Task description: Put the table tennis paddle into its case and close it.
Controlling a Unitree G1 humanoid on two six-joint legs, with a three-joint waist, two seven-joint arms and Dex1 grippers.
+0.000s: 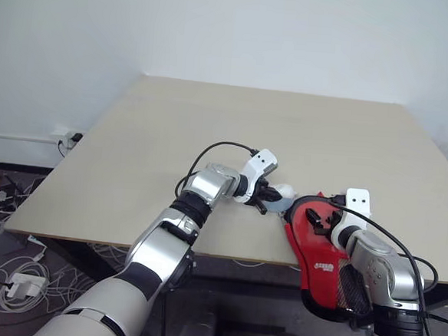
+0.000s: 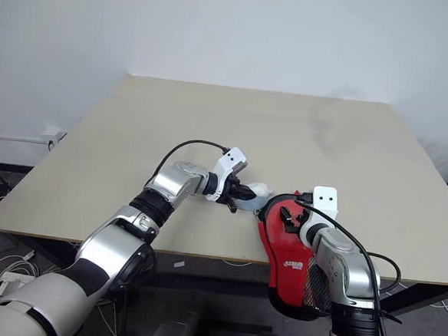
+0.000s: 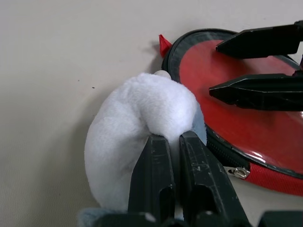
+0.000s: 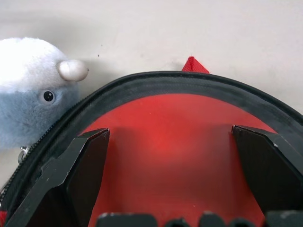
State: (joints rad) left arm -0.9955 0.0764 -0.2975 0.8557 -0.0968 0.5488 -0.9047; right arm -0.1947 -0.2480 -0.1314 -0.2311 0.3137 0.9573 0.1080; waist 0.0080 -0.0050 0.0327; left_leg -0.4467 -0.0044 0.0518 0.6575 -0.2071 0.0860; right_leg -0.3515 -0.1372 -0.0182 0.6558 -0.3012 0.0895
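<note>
The case (image 1: 326,269) lies at the table's front edge, its red outside with white logo and black mesh hanging past the edge. On the table its black rim (image 4: 165,82) rings a round red face, which looks like the table tennis paddle (image 4: 165,142); the handle is hidden. My right gripper (image 4: 170,130) hovers open just over that red face. My left gripper (image 3: 173,137) is shut on a white and blue-grey plush toy (image 3: 128,137), which rests on the table against the case's left rim.
The beige table (image 1: 211,129) stretches bare behind both arms up to a white wall. A small metal zip pull (image 3: 239,171) lies on the case's edge near the plush toy. Cables and plugs (image 1: 9,276) litter the floor at the left.
</note>
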